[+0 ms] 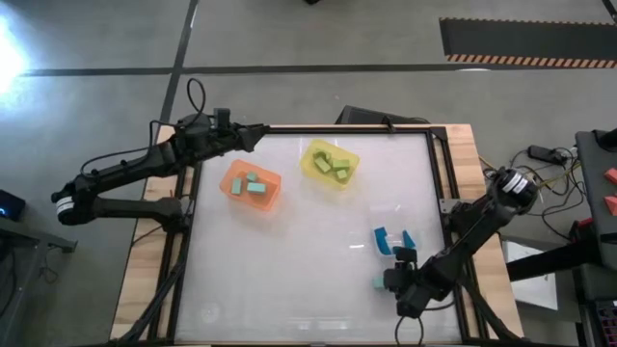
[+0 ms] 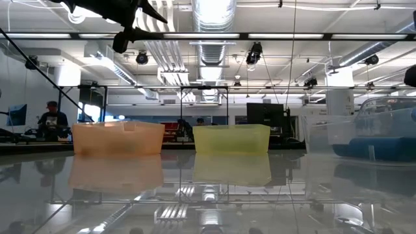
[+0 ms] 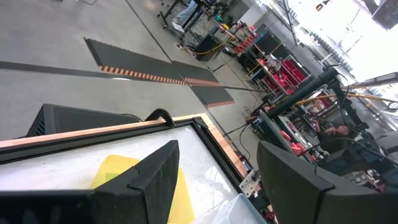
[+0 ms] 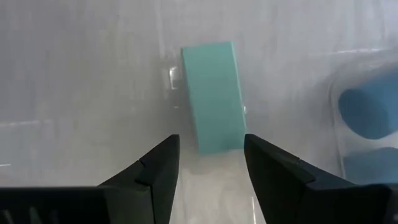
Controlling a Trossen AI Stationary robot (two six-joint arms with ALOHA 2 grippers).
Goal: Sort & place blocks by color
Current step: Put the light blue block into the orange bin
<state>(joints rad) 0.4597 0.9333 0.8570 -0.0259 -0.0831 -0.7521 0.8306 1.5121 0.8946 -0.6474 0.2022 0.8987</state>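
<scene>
A mint-teal bar block (image 4: 211,96) lies flat on the table near the right front (image 1: 379,282). My right gripper (image 4: 208,162) is open just above the table. Its fingertips stand on either side of the bar's near end without touching it. It also shows in the high view (image 1: 393,280). My left gripper (image 1: 246,138) is open and empty, raised over the table's far left corner. It also shows in the low view (image 2: 140,13). The orange bin (image 1: 253,186) holds mint-teal blocks. The yellow bin (image 1: 331,164) holds yellow-green blocks. The clear tray (image 1: 393,241) holds blue blocks (image 4: 367,112).
The clear tray's wall (image 4: 336,93) stands close beside the teal bar. In the low view the orange bin (image 2: 117,138), the yellow bin (image 2: 231,138) and the clear tray (image 2: 377,140) stand in a row. A person (image 2: 52,120) sits far behind the table.
</scene>
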